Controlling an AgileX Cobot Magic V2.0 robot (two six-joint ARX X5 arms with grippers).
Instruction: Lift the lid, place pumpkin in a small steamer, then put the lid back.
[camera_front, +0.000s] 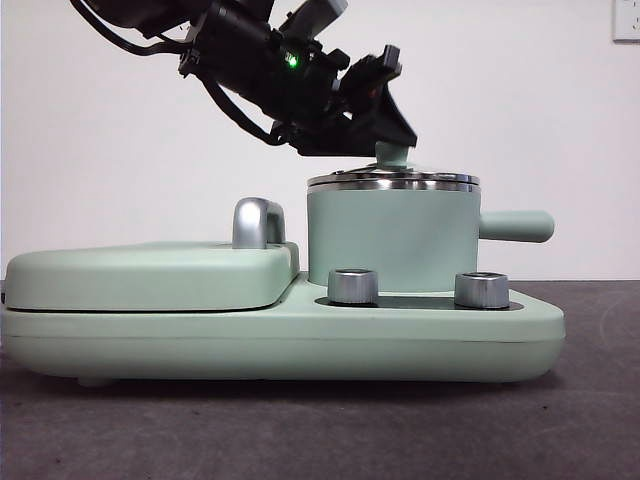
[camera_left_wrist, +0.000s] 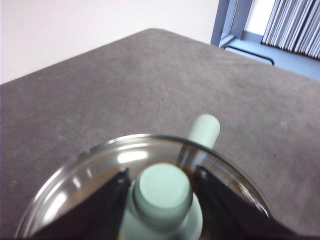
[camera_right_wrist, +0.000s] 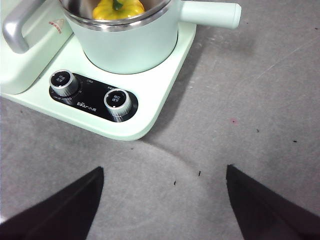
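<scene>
lid (camera_front: 393, 180) is seated on the small steamer (camera_front: 390, 240), its knob between the left gripper's parted jaws; glass, rigid, breakable, best held there. right gripper (camera_right_wrist: 162, 200) is spread apart.

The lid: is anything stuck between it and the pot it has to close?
Nothing visible. The lid sits on the small steamer's rim, the left gripper open around its knob, and the pumpkin lies inside, below the rim.

The left hand (camera_left_wrist: 162, 192) has its two black jaws parted on opposite sides of the mint-green knob (camera_left_wrist: 164, 187) of the lid (camera_left_wrist: 100, 170). The glass dome and steel rim spread below the hand. Beyond the hand, the steamer's side handle (camera_left_wrist: 205, 130) projects over the grey tabletop (camera_left_wrist: 125, 85).
</scene>
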